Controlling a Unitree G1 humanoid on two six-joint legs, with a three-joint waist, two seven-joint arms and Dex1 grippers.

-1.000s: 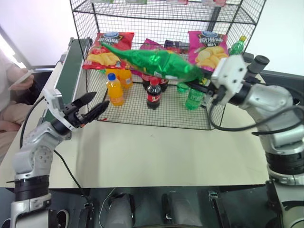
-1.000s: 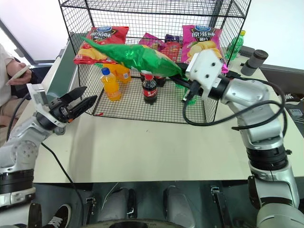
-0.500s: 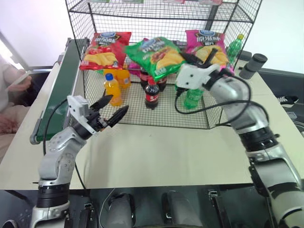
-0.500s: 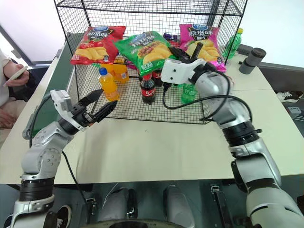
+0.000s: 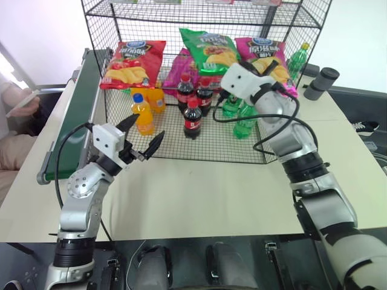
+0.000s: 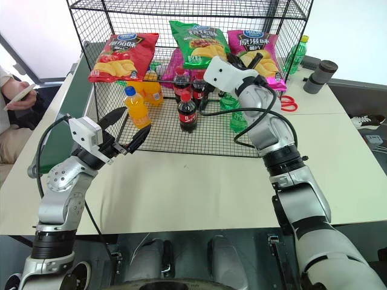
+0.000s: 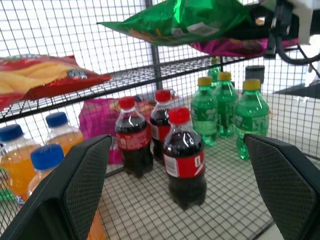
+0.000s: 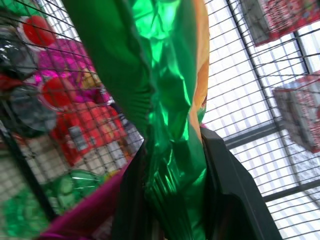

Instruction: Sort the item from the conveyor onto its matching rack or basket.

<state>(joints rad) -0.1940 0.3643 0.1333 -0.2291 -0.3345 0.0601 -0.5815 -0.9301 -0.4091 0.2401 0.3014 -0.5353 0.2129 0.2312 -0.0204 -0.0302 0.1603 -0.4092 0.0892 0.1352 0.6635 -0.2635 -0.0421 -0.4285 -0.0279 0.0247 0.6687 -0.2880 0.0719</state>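
1. The glossy, crinkled green crisps bag [image 6: 195,41] is held just above the tall black wire-mesh rack's [image 6: 91,15] shelf, between a red crisps bag [image 6: 123,55] and a pink crisps bag [image 6: 254,45].
2. The right gripper's [image 8: 172,165] black fingers pinch the green bag's edge.
3. The left gripper's [image 6: 125,130] fingers spread wide, holding nothing, over the smooth cream counter [image 6: 199,193].
4. The dark green conveyor [image 5: 75,115] runs beside the rack.

Glossy green crisps bag [image 5: 209,47] with pictured yellow crisps, held upright at the rack's [image 5: 109,96] middle tier, between the red and pink bags, its right edge pinched in the right gripper [image 8: 172,200]. Tall black wire-mesh rack standing at the table's far edge. Dark green conveyor [image 5: 75,124] in a grey frame running along the table's left edge beside the rack.
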